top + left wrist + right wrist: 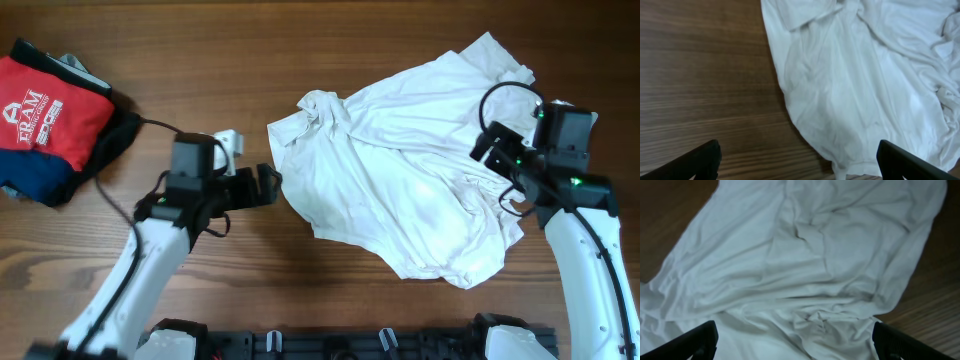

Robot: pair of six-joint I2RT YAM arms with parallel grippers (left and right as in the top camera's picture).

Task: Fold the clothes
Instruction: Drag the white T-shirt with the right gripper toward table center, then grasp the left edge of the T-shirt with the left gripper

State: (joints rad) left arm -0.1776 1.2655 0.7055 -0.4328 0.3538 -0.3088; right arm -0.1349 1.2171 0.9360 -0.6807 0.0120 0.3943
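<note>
Since the shirt (400, 185) lies crumpled on the tabletop (200, 60), well apart from the red garment (50, 115), you seem to have every fold left. Your left claw (802, 162) sits at its edge nearer that garment, your right claw (796, 341) over its far side, both spread, empty.

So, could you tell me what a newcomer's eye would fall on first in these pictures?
The white shirt lies crumpled over the middle and right of the wooden table, with the open left gripper at its left edge and the open right gripper above its right side. At far left, a red folded garment with a white logo rests on a navy one.
</note>
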